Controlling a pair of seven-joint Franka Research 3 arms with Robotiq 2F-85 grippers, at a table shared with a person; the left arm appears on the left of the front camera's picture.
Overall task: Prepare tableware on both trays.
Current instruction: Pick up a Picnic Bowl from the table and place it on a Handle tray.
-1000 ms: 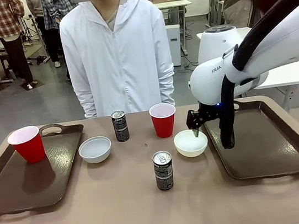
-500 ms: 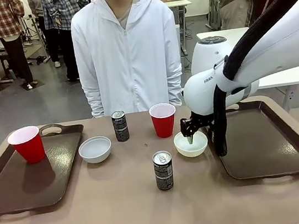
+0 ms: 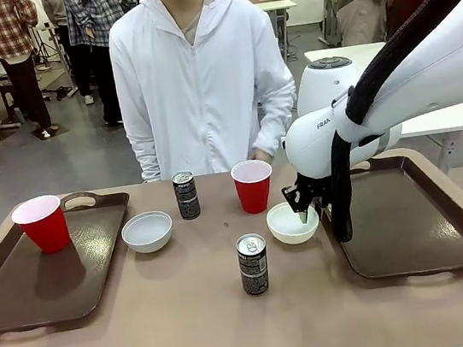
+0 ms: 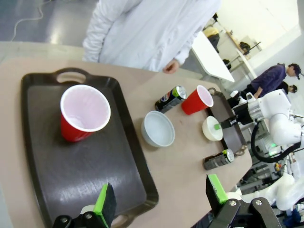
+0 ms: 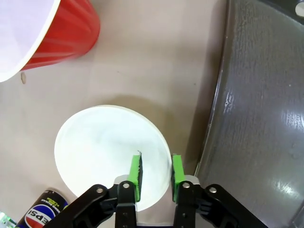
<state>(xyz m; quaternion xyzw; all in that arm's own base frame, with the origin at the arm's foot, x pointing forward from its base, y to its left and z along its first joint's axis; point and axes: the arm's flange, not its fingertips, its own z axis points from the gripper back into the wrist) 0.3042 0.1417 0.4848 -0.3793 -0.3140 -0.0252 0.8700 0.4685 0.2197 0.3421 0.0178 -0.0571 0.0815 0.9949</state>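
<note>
My right gripper [image 3: 304, 212] [image 5: 156, 164] is closing on the rim of a white bowl [image 3: 287, 230] [image 5: 99, 147], one pad inside and one outside. That bowl rests on the table just left of the right tray [image 3: 411, 226] [image 5: 266, 118]. A red cup [image 3: 253, 185] [image 5: 47, 33] stands behind the bowl, and a black can [image 3: 253, 264] in front of it. A second can [image 3: 186, 195] and white bowl [image 3: 147, 231] sit mid-table. The left tray [image 3: 25, 297] [image 4: 95, 175] holds another red cup [image 3: 43, 223] [image 4: 84, 111]. My left gripper [image 4: 160, 195] hangs open short of that tray's near edge.
A person in a white hooded jacket [image 3: 193, 84] stands at the table's far edge, one hand [image 3: 261, 154] near the rim behind the middle red cup. The right tray's floor is bare. Other people and tables are farther back.
My right gripper has come down and leftwards onto the bowl's right rim and is closing on it; the bowl has shifted slightly left. The person has leaned a little to the right.
</note>
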